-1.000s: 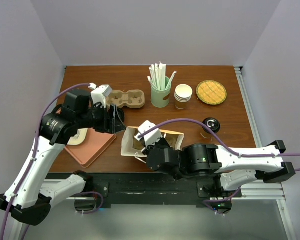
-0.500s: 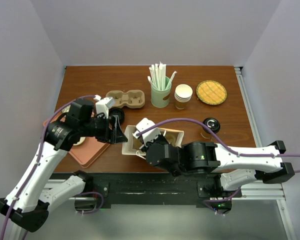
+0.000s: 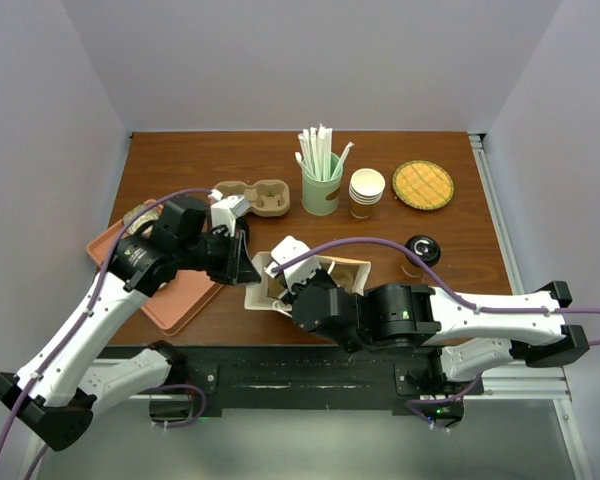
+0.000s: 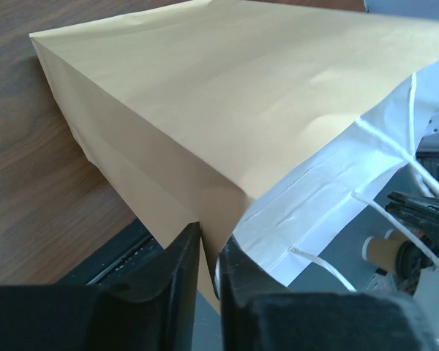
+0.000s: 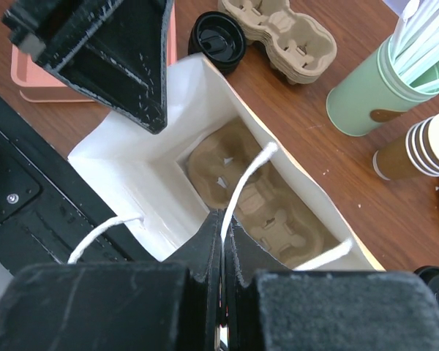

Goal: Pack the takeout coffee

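Note:
The takeout coffee [image 3: 418, 250], a small brown cup with a black lid, stands on the table to the right of the bag; the right wrist view catches only the edge of its lid [image 5: 437, 284]. The brown paper bag [image 3: 346, 272] stands open at the front middle, with a pulp cup carrier [image 5: 256, 197] on its floor. My left gripper [image 3: 248, 262] is shut on the bag's left corner edge [image 4: 208, 245]. My right gripper [image 3: 288, 290] is shut on the white string handle [image 5: 243, 183] at the bag's far rim.
A salmon tray [image 3: 180, 295] lies at the left under my left arm. Behind the bag are a stack of pulp carriers [image 3: 252, 197], a loose black lid [image 5: 218, 38], a green cup of straws [image 3: 321, 185], stacked white-topped cups [image 3: 366, 190] and a yellow woven disc [image 3: 423, 184].
My left arm moved slightly right and down to the bag, and its jaws closed on the bag's left corner. The right gripper kept its hold and barely moved.

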Robot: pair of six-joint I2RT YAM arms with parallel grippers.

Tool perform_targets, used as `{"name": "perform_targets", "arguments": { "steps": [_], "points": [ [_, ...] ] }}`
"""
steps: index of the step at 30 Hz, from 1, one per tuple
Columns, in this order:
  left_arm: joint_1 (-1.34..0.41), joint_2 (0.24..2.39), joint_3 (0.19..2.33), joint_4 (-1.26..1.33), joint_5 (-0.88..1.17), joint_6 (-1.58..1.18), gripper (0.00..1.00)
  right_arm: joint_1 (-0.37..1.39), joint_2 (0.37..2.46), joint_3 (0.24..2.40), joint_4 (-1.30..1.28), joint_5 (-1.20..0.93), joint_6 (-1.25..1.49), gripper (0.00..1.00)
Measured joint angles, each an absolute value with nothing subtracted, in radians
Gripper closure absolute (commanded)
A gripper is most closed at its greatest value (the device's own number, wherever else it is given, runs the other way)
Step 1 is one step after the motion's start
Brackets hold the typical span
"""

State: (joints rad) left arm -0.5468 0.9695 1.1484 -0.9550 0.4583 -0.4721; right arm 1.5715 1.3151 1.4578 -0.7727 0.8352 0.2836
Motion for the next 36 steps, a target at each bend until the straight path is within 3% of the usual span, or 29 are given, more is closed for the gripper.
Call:
{"name": "perform_targets", "arguments": {
  "steps": [1,2,4,5,11,17,23,36],
  "points": [
    [-0.561,0.975,1.149,-0.950,0.454,-0.479,0.99,1.571,1.315,1.458,-0.770,0.836,0.282,1.00],
    [-0.579,0.981,1.153,-0.947,0.443,-0.483,1.00,1.570,1.315,1.458,-0.768,0.839,0.281,0.97],
    [-0.616,0.989,1.157,-0.937,0.421,-0.494,1.00,1.568,1.315,1.460,-0.766,0.847,0.281,0.87],
    [-0.625,0.989,1.158,-0.934,0.411,-0.498,1.00,1.567,1.315,1.464,-0.767,0.850,0.287,0.76],
    [-0.642,0.972,1.158,-0.920,0.353,-0.572,1.00,1.546,1.324,1.623,-0.902,0.905,0.457,0.56],
    [-0.642,0.970,1.168,-0.937,0.308,-0.656,1.00,1.542,1.300,1.829,-1.165,0.952,0.812,0.49],
    [-0.642,1.048,1.293,-1.043,0.238,-0.707,1.00,1.517,1.174,1.713,-1.303,0.933,1.047,0.47],
    [-0.607,1.155,1.326,-1.125,0.214,-0.741,0.99,1.330,1.256,1.627,-1.339,0.852,1.016,0.44]
  ]
}}
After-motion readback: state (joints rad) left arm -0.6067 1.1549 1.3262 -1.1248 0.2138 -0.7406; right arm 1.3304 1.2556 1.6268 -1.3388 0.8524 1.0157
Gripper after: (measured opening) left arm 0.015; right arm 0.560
